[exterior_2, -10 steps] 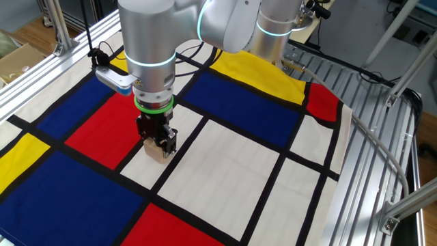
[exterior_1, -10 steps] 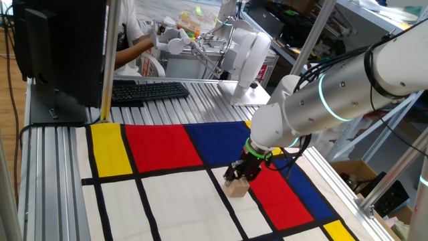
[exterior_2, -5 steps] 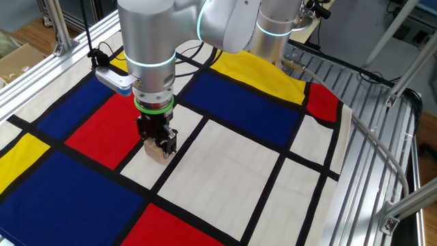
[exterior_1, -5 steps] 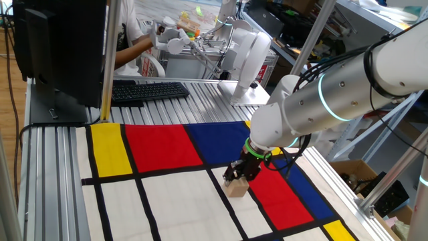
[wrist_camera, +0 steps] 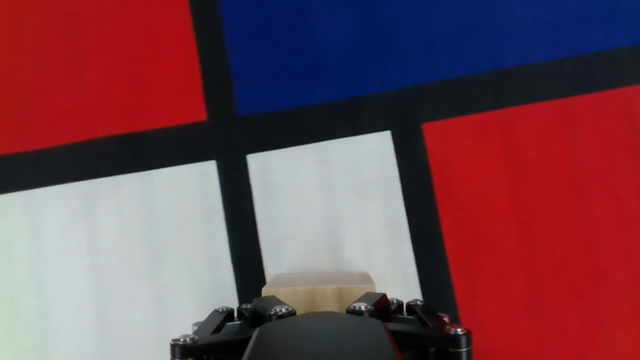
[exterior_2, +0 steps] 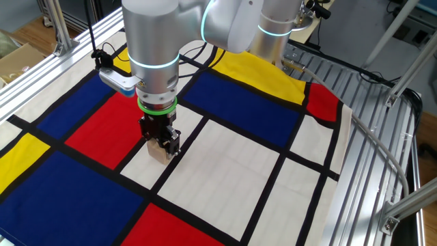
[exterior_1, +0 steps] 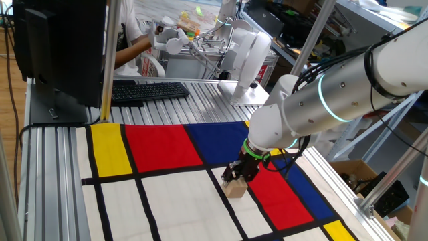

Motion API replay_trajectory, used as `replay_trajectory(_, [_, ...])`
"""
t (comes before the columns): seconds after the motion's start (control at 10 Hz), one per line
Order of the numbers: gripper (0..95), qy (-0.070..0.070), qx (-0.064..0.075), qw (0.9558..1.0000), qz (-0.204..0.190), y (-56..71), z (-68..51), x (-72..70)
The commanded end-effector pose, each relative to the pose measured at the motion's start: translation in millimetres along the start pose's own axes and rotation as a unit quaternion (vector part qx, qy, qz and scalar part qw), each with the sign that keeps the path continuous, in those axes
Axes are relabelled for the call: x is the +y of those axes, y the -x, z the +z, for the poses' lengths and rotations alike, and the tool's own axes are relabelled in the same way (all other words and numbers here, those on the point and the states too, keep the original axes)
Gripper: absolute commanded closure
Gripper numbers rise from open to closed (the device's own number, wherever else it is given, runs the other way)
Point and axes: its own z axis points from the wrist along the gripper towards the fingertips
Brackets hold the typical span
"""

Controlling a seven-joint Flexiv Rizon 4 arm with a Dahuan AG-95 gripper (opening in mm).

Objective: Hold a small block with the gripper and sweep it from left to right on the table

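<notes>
The small black two-fingered gripper [exterior_1: 236,179] with a green ring above it, at the tip of the big white robot arm [exterior_1: 348,87], points straight down and its fingers [exterior_2: 170,141] are closed on the small light-tan wooden cube [exterior_1: 235,189], which sits on the counter [exterior_1: 47,174], an aluminium-rail frame topped with a cloth of red, blue, yellow and white rectangles [exterior_1: 167,201] divided by black lines. In one fixed view the cube rests on a narrow white rectangle, just beside the black line that borders a red rectangle, with a blue rectangle beyond it. The other fixed view shows the same gripper [exterior_2: 160,143] clamping the cube [exterior_2: 160,152] near the middle of a narrow white rectangle, next to a red field. In the hand view only the top edge of the cube [wrist_camera: 318,283] shows above the black gripper body [wrist_camera: 318,330], with the narrow white rectangle stretching ahead of it, red on the right and blue at the far end. Behind the cloth, on the bare aluminium rails, lie a black keyboard [exterior_1: 147,90] and the foot of a dark monitor [exterior_1: 60,47]; a second white robot [exterior_1: 247,53] stands farther back, and a person's arm [exterior_1: 134,47] reaches across there. No brand, label or writing can be read on the cube, the gripper or the cloth; a red-and-white sign behind the second robot is too small to make out.
</notes>
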Motion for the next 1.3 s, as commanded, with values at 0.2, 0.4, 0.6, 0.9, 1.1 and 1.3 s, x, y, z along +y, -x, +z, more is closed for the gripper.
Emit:
replay_trajectory(0.2, [95.0, -0.003, 0.000, 1.0000, 0.004, -1.5, -2.5, 3.7])
replay_trajectory(0.4, [95.0, 0.001, 0.000, 1.0000, 0.004, -0.8, 1.0, 3.9])
replay_trajectory(0.6, [95.0, 0.005, 0.000, 1.0000, 0.004, -0.8, 1.1, 4.0])
replay_trajectory(0.9, [95.0, 0.001, -0.003, 1.0000, 0.004, -0.7, 0.7, 4.0])
replay_trajectory(1.1, [95.0, 0.002, -0.002, 1.0000, 0.005, -0.8, 0.6, 4.0])
replay_trajectory(1.3, [95.0, 0.002, -0.003, 1.0000, 0.005, -0.8, 0.6, 4.0])
